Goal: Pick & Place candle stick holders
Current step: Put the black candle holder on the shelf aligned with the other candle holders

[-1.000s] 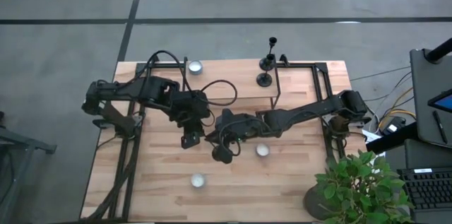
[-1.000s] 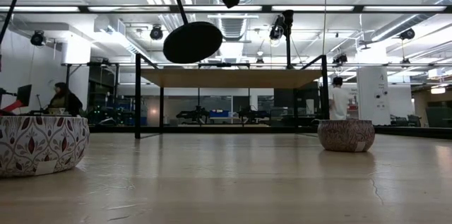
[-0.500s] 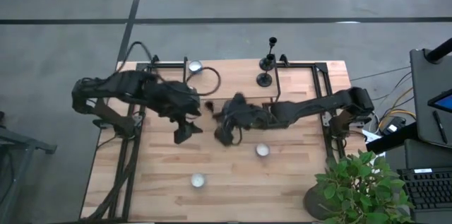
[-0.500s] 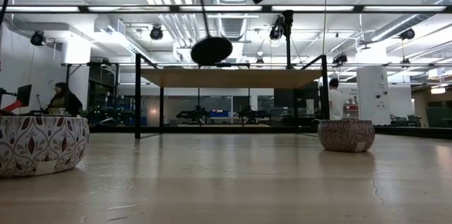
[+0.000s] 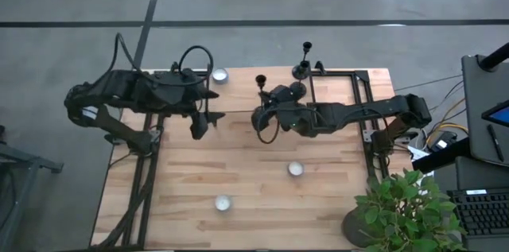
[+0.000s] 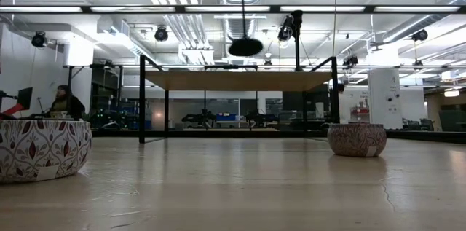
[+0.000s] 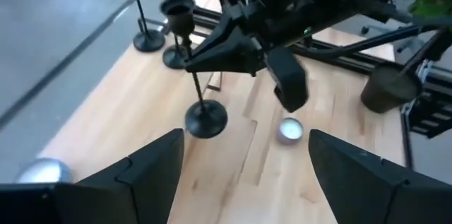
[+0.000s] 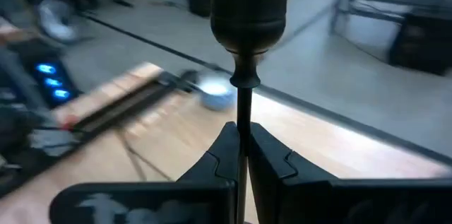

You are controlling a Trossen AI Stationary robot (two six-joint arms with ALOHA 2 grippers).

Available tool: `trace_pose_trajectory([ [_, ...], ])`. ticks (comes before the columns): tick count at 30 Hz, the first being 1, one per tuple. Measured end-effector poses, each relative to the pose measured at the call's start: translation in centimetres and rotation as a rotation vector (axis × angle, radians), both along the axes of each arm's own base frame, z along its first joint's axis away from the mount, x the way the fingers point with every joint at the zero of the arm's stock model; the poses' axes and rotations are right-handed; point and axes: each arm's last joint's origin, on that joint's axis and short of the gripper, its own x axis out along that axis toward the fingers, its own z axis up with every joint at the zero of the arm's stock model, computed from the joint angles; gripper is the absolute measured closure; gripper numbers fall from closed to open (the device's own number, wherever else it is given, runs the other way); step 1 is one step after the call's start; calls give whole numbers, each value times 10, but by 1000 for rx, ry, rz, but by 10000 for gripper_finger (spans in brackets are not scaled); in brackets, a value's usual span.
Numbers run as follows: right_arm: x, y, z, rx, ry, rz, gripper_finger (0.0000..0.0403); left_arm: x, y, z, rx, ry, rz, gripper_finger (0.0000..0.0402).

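1. Right gripper [image 5: 262,109] is clamped on the stem of one holder [image 5: 260,83] and has it up in the air over the back middle of the table [image 5: 238,220]. In the low view its round base [image 6: 245,47] hangs well clear of the wood.
2. Right wrist view is pretty clear: both fingers [image 8: 226,155] pinch the thin stem just under the cup [image 8: 244,1], and the holder stands upright.
3. The other two holders [image 5: 301,69] sit together at the back edge, right by the black frame [image 5: 334,73]. They're close to the held one, so room on that side is tight.
4. Left gripper [image 5: 199,123] hangs over the left back part of the table, near the right one but apart from it. Its fingers [image 7: 141,174] are spread wide with nothing in them.
5. Tealights: one [image 5: 219,75] at the back edge between the arms, one [image 5: 295,169] right of centre, one [image 5: 223,202] near the front.
6. The front half is mostly open wood apart from those two tealights.
7. A plant [image 5: 406,204] crowds the front right corner.
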Motion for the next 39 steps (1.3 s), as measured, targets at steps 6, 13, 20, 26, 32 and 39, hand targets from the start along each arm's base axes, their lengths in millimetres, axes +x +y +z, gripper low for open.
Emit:
trace_pose_trajectory([
  [6,-12,-11,-22,24,65,-183,392,0,0,0,68,19,-35,101],
  [13,-30,-11,-22,21,52,-254,392,1,0,0,71,14,-34,103],
  [20,-56,-14,-3,-19,42,-315,391,3,0,-3,74,27,-35,101],
  [26,-80,-15,-4,17,15,-358,391,6,-1,-5,77,35,-37,101],
  [32,-88,-15,-10,3,33,-366,390,8,-1,-8,84,44,-40,101],
  [39,-90,-15,-24,0,63,-372,390,11,-1,-13,88,61,-42,101],
])
